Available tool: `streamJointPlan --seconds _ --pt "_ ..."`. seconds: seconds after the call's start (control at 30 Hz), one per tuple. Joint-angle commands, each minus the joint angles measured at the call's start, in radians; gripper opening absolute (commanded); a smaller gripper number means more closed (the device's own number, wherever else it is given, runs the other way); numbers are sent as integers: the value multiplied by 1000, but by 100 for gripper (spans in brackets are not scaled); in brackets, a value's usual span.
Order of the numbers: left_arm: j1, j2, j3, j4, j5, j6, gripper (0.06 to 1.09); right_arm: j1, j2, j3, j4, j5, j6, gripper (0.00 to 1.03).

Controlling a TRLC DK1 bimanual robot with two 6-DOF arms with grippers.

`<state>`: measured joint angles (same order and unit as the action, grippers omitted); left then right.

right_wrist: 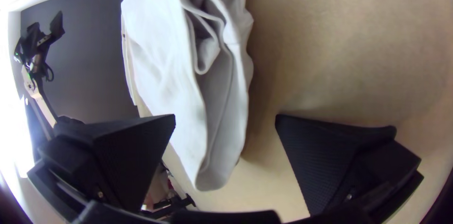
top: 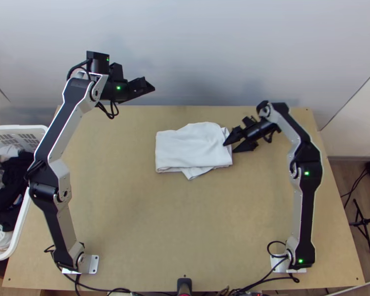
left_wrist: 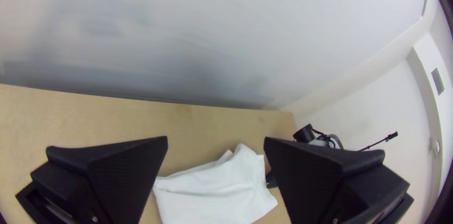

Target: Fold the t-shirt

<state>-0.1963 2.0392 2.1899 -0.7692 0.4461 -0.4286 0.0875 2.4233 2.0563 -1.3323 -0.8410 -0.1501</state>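
R end effector (right_wrist: 226,116), nearest its cam, is wide apart at the t-shirt's (top: 190,148) right edge, prob. to pinch the stacked layers. Shirt's on the table (top: 135,222), roughly folded, loose flap (top: 197,173) nearside. L end effector (left_wrist: 216,137), also wide, hangs beyond & left of it, prob. giving room. L arm (top: 61,133) stands btwn shirt & laundry basket (top: 12,129).

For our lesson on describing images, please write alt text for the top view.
A white T-shirt lies folded on a wooden table, its near edge uneven. The right gripper, fingers open, is at the shirt's right edge; the left gripper is raised, farther left. A laundry basket stands at the left.
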Motion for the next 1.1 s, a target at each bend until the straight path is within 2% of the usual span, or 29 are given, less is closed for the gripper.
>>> streamJointPlan --seconds 0.0,0.33,0.4,0.43,0.47,0.5,0.53,0.57,0.77,0.83,0.9,1.07 --pt "-2 -1 4 -1 -4 1 105 38 20 -28 107 43 43 99" --pt "-2 6 14 1 -6 -1 105 196 -15 -50 188 43 167 99" --pt "0 6 14 1 -6 -1 105 204 -33 -65 189 45 196 91" --pt "0 4 14 1 -6 -1 105 204 -36 -68 188 46 202 82" --pt "1 4 14 1 -6 -1 105 195 -43 -74 188 46 221 67" --pt "3 3 14 1 -6 -1 105 184 -52 -81 193 52 225 41" --pt "3 1 14 -1 -6 -1 105 166 -66 -91 226 54 244 3" --pt "6 1 13 -1 -6 1 105 147 -86 -113 252 54 277 3" --pt "11 3 11 -1 -6 1 105 35 -170 -180 280 57 308 3" --pt "11 6 11 2 -6 1 105 -12 -196 -216 347 74 366 3" --pt "8 6 13 5 -4 1 105 -63 -228 -265 452 108 451 3" --pt "3 6 18 10 -4 1 105 -167 -273 -320 553 209 524 3"
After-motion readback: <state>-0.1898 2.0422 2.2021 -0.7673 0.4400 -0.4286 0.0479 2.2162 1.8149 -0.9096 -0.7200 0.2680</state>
